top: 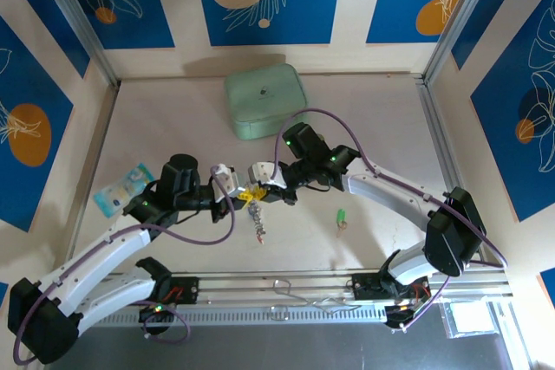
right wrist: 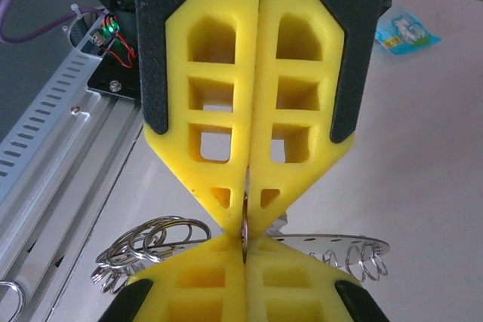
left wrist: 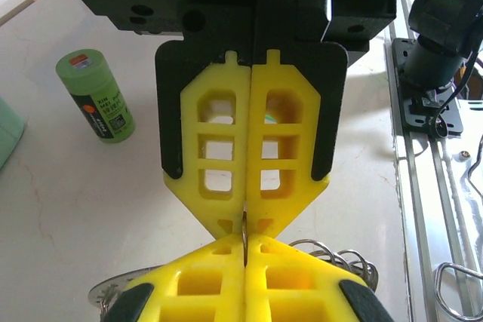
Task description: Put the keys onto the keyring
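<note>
Over the middle of the table my two grippers meet tip to tip. In the left wrist view my left gripper [left wrist: 245, 224] is shut on a thin, edge-on strip of the silvery keyring [left wrist: 245, 240], whose wire coils [left wrist: 336, 256] show to the right. My right gripper [right wrist: 244, 220] is shut on the same metal edge, the keyring [right wrist: 244, 233], from the opposite side. From above, the left gripper [top: 247, 194] and the right gripper [top: 258, 194] touch, and a small silvery cluster [top: 258, 224] dangles below them. A green key [top: 342, 218] lies on the table to the right.
A mint-green case [top: 265, 103] sits at the back centre. A blue packet [top: 124, 186] lies at the left. An upright green cylinder [left wrist: 96, 96] stands beyond the left gripper. The metal rail [top: 303, 288] runs along the near edge.
</note>
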Robot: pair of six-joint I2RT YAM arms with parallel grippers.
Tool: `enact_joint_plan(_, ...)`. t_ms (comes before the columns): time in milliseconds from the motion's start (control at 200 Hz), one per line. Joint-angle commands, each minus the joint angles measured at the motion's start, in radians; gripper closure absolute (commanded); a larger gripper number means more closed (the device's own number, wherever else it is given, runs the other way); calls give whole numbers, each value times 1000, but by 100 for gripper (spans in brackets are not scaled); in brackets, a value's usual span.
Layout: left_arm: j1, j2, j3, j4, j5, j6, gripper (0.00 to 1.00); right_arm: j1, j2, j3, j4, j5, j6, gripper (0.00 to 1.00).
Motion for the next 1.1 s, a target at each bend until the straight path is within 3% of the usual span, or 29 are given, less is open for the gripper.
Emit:
enact_joint_plan(0, -11, -2, 0, -5, -49, -9, 100, -29, -26, -16, 70, -93, 35, 87)
enact_joint_plan(80, -17, -10, -23, 33, -62, -50, 100, -55, -36, -62, 111, -133, 52, 69)
enact_joint_plan(165, -22, -23, -55, 82, -51, -82, 100, -64, -29, -92, 124, -133, 53, 67)
enact_joint_plan(775, -34, -25, -74, 139, -71, -92, 100, -44, 28, -71, 99, -105, 58, 68)
enact_joint_plan(1010, -35, -27, -77, 157, -71, -99, 100, -42, 32, -63, 107, -111, 64, 82)
enact_joint_plan(1095, -36, -27, -78, 163, -70, -101, 100, -42, 31, -63, 121, -111, 77, 83)
